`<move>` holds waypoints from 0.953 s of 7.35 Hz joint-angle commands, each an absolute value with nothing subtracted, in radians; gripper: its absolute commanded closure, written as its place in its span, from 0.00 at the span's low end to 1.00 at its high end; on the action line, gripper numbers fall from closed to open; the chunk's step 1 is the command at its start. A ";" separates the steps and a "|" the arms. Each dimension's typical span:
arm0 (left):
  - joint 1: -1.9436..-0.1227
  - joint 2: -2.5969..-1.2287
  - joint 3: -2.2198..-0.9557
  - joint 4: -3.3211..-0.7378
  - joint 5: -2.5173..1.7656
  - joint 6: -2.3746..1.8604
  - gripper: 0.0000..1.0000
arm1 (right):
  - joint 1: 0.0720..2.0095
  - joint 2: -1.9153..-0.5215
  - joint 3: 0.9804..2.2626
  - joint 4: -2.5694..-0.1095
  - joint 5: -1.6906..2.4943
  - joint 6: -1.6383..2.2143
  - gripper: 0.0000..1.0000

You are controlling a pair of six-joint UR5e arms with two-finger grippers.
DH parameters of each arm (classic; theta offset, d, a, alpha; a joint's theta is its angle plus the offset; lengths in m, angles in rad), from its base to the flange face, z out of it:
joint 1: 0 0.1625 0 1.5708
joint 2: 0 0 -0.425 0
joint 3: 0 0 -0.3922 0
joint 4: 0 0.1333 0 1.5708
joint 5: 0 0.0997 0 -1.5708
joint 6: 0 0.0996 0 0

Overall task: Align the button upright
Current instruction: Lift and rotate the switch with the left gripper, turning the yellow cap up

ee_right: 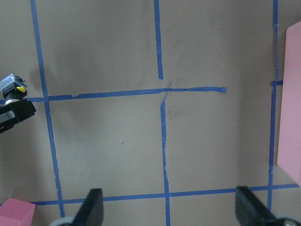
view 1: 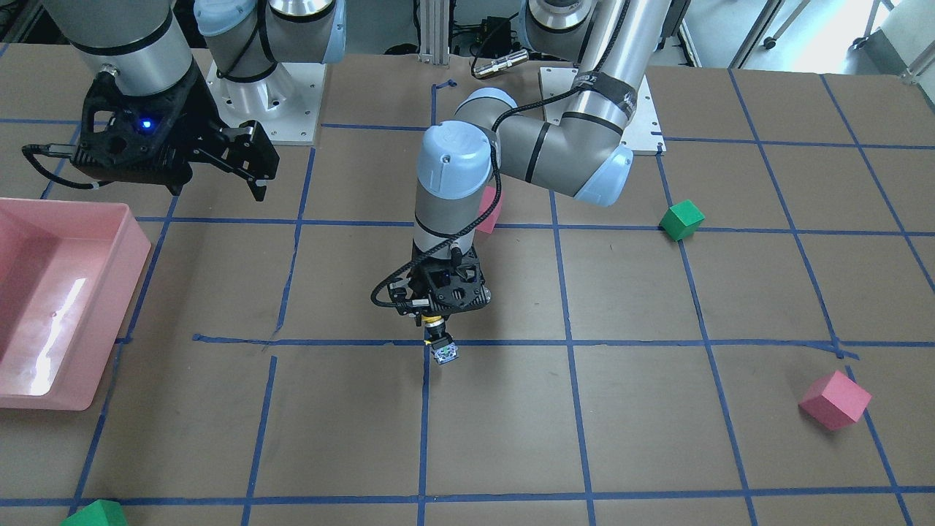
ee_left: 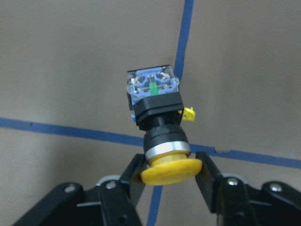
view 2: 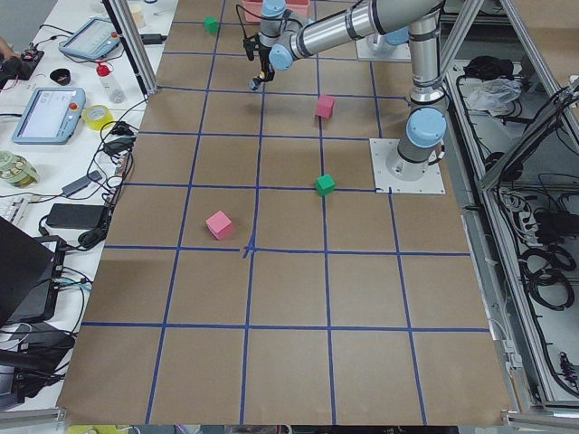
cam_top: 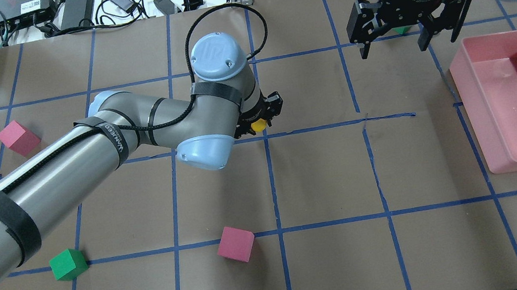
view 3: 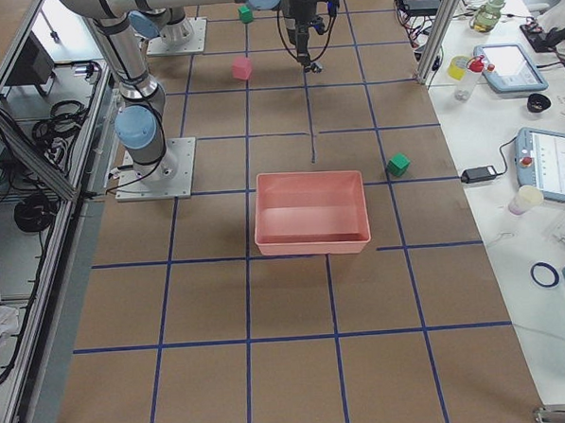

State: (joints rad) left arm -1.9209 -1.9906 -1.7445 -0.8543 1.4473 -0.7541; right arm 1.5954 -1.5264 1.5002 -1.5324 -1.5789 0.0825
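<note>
The button (ee_left: 155, 101) has a yellow cap, a black body and a clear, silvery base block. My left gripper (ee_left: 171, 169) is shut on its yellow cap, base block pointing down at the table near a crossing of blue tape lines. It shows below the left gripper (view 1: 436, 325) in the front view, button (view 1: 443, 349) tilted slightly. From overhead only the yellow cap (cam_top: 258, 125) shows at the left gripper (cam_top: 260, 122). The base does not touch the table. My right gripper (cam_top: 395, 42) hangs open and empty, far off by the pink bin; its fingers (ee_right: 91, 209) are wide apart.
A pink bin (cam_top: 465, 83) stands at the right side. Pink cubes (cam_top: 18, 137) (cam_top: 235, 244) and a green cube (cam_top: 68, 264) lie on the brown table; another green cube (cam_top: 402, 30) is behind the right gripper. Cables and devices lie along the far edge.
</note>
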 commanded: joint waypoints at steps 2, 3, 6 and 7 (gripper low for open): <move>-1.840 -2.020 -1.735 -0.911 1.150 -1.004 1.00 | 1.595 -1.526 1.500 -1.532 -1.578 0.081 0.00; -1.820 -2.026 -1.735 -0.913 1.078 -1.046 1.00 | 1.595 -1.526 1.502 -1.532 -1.578 0.081 0.00; -1.715 -2.058 -1.710 -1.029 0.891 -1.084 1.00 | 1.595 -1.525 1.502 -1.534 -1.578 0.081 0.00; -1.713 -2.080 -1.713 -1.048 0.843 -1.103 1.00 | 1.595 -1.525 1.502 -1.534 -1.578 0.081 0.00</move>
State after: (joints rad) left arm -1.7288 -2.0561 -1.7147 -1.0064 0.9153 -1.0836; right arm 1.5954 -1.5253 1.5018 -1.5338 -1.5784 0.0813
